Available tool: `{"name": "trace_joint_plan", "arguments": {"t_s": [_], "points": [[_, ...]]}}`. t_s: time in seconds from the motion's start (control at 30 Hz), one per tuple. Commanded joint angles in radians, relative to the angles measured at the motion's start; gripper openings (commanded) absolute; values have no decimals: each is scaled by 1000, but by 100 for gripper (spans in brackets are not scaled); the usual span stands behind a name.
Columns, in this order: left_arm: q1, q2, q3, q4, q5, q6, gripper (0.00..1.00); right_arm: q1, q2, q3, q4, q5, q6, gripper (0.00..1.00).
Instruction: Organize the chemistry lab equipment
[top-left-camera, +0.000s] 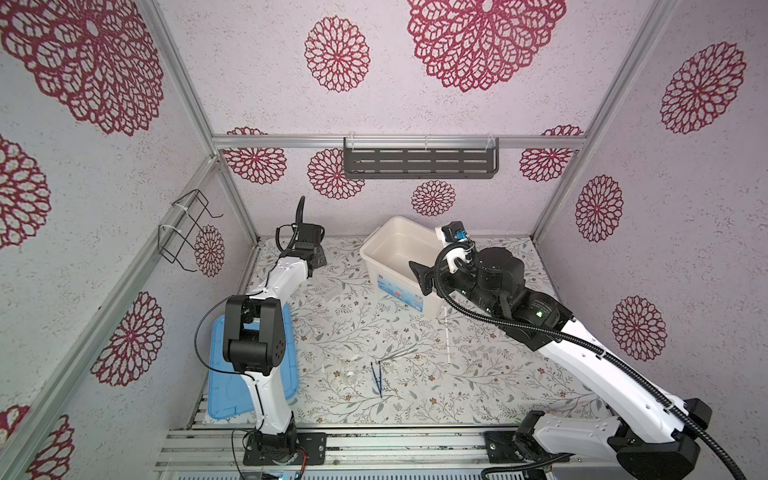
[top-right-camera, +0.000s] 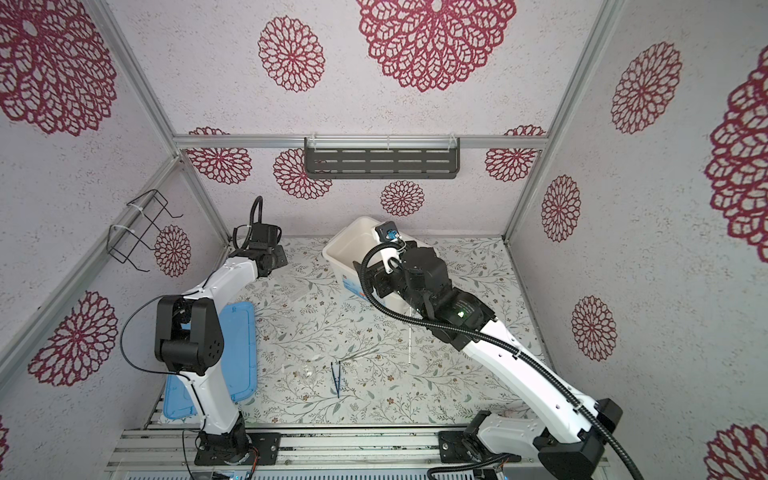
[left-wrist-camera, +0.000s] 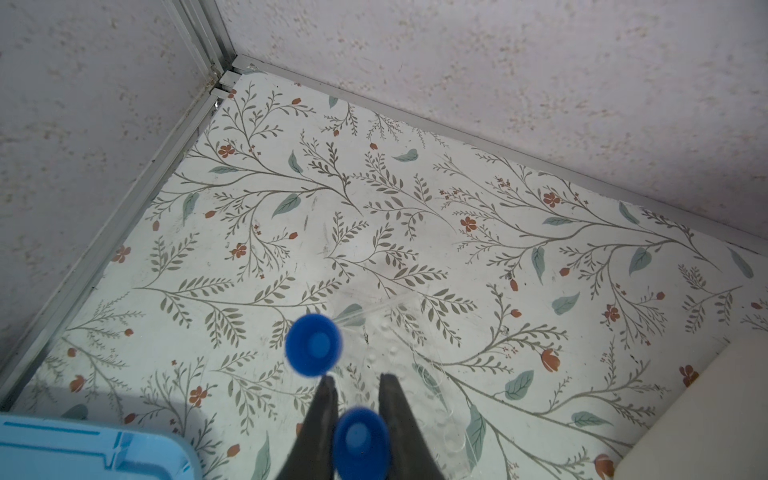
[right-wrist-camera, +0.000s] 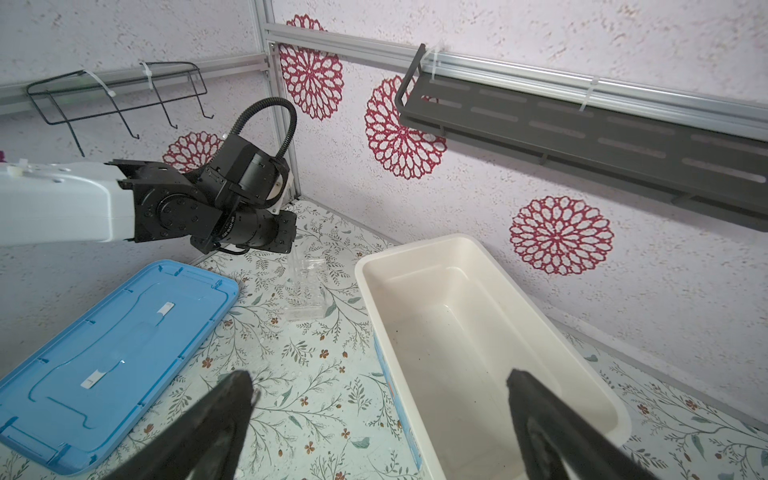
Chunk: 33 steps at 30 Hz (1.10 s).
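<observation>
My left gripper (left-wrist-camera: 357, 377) is shut on a clear tube with a blue cap (left-wrist-camera: 360, 442); the cap sits between the two dark fingers. A second blue cap (left-wrist-camera: 313, 345) shows just beyond the fingertips, over a clear rack (left-wrist-camera: 399, 357) (right-wrist-camera: 305, 286) at the table's back left. My right gripper (right-wrist-camera: 382, 381) (top-left-camera: 422, 276) hangs wide open over the near rim of the white tub (right-wrist-camera: 361, 270), holding nothing. On the table's front middle lie a thin white rod (top-left-camera: 448, 336), dark blue tweezers (top-left-camera: 377, 379), a silvery tool (top-left-camera: 399, 354) and a small clear vessel (top-left-camera: 351, 376).
The light-blue lid (top-left-camera: 224, 395) (right-wrist-camera: 116, 332) lies flat at the front left, partly under the left arm. The tub (top-left-camera: 386, 249) stands at the back middle. A wire rack (top-left-camera: 187, 230) hangs on the left wall and a dark shelf (top-left-camera: 419, 162) on the back wall.
</observation>
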Motion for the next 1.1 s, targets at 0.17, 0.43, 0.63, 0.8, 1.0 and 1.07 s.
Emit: {"name": "trace_joint_plan", "arguments": {"t_s": [0.17, 0.43, 0.63, 0.8, 1.0, 1.07], "points": [[-14, -41, -39, 4, -31, -8, 38, -4, -29, 7, 50, -4, 20, 99], [-18, -105, -39, -5, -18, -17, 39, -5, -45, -7, 51, 1, 33, 99], [-18, -203, -42, -22, 1, -21, 46, -42, -41, -20, 59, -104, 100, 99], [0, -266, -34, -50, 61, -36, 59, -125, 30, 22, 10, -319, 195, 99], [110, -202, 51, -157, 364, -131, 56, -133, 70, 34, -17, -297, 233, 99], [121, -207, 41, -146, 371, -132, 56, -137, 75, 34, -29, -300, 239, 97]]}}
